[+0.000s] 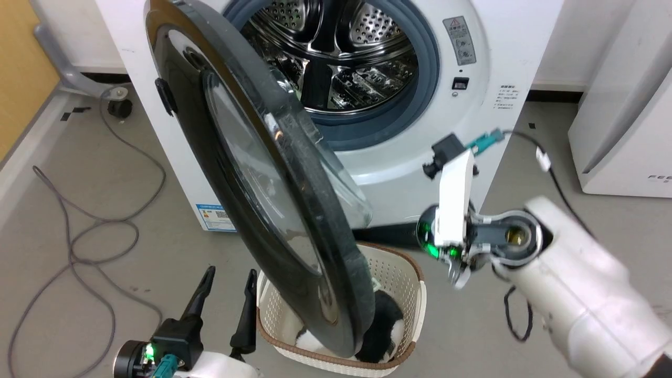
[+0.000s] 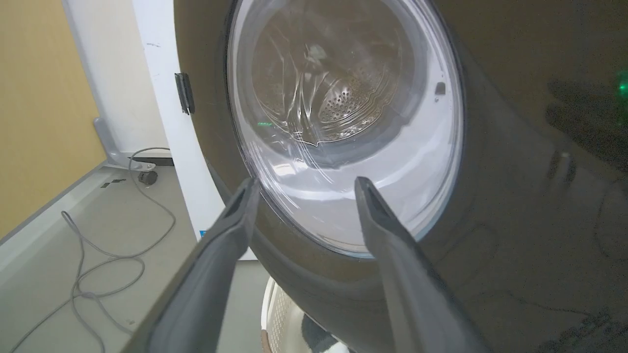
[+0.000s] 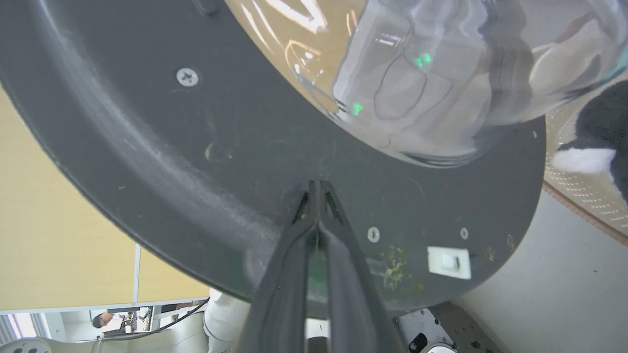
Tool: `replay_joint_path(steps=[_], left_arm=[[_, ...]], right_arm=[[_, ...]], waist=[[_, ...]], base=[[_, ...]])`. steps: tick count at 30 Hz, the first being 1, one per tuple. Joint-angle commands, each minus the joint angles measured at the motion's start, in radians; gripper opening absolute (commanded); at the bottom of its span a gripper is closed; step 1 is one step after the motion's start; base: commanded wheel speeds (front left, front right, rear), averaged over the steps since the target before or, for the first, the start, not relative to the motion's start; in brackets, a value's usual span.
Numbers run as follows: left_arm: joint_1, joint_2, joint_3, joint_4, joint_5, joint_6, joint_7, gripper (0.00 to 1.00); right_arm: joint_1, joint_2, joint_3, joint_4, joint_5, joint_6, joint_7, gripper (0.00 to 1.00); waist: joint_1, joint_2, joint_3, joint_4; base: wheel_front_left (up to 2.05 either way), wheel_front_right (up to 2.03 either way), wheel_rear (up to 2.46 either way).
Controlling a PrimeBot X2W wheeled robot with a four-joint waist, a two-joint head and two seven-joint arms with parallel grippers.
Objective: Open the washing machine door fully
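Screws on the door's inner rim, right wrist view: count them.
3. One screw upper left on the door rim, one just right of the right gripper, a smaller one above the white tab. More may lie out of frame.

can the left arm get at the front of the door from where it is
Probably yes: the left tool is open and points straight at the door, its glossy front close ahead, with nothing in between.

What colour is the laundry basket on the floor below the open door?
The basket is cream white with a brown rim. The head view shows it best.
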Motion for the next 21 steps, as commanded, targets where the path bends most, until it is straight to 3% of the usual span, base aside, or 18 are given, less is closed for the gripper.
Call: replay_joint_path(steps=[1,7,10,11,12,13,17,18,21], left_arm=[[0.016,0.007,-0.004,0.006,0.003,0.006,-0.004,1.0],[0.022,0.006,-0.007,0.014,-0.002,0.011,-0.004,1.0],[0.023,0.006,-0.004,0.019,-0.006,0.014,-0.004,1.0],[0.023,0.006,-0.004,0.021,-0.006,0.015,-0.004,1.0],[0.024,0.007,-0.004,0.025,-0.008,0.015,-0.004,1.0],[0.024,0.007,-0.004,0.025,-0.008,0.015,-0.004,1.0],[0.025,0.006,-0.005,0.035,-0.012,0.018,-0.004,1.0],[0.029,0.007,-0.001,0.039,-0.016,0.021,-0.004,1.0],[0.029,0.008,0.001,0.044,-0.018,0.022,-0.004,1.0]], right_arm=[[0.055,-0.001,0.0,-0.024,0.011,0.001,-0.025,0.0],[0.175,-0.01,-0.041,-0.096,0.053,0.001,-0.131,0.0],[0.247,-0.023,-0.093,-0.14,0.062,0.001,-0.248,0.0],[0.273,-0.026,-0.119,-0.154,0.068,0.001,-0.293,0.33],[0.325,-0.037,-0.165,-0.182,0.072,0.001,-0.378,1.0],[0.325,-0.037,-0.165,-0.182,0.072,0.001,-0.378,1.0],[0.431,-0.051,-0.251,-0.221,0.056,0.001,-0.567,1.0],[0.496,-0.056,-0.294,-0.222,0.014,0.001,-0.721,1.0],[0.552,-0.055,-0.321,-0.218,-0.039,0.001,-0.871,1.0]], waist=[[0.0002,0.0,-0.006,-0.001],[0.0002,0.0,-0.013,-0.009],[0.0002,0.0,-0.016,-0.016],[0.0002,0.0,-0.017,-0.017],[0.0002,0.0,-0.021,-0.019],[0.0002,0.0,-0.021,-0.019],[0.0002,0.0,-0.03,-0.024],[0.0002,0.0,-0.032,-0.031],[0.0002,0.0,-0.034,-0.036]], base=[[0.0,0.0,0.0],[0.0,0.0,0.0],[0.0,0.0,0.0],[0.0,0.0,0.0],[0.0,0.0,0.0],[0.0,0.0,0.0],[0.0,0.0,0.0],[0.0,0.0,0.0],[0.0,0.0,0.0]])
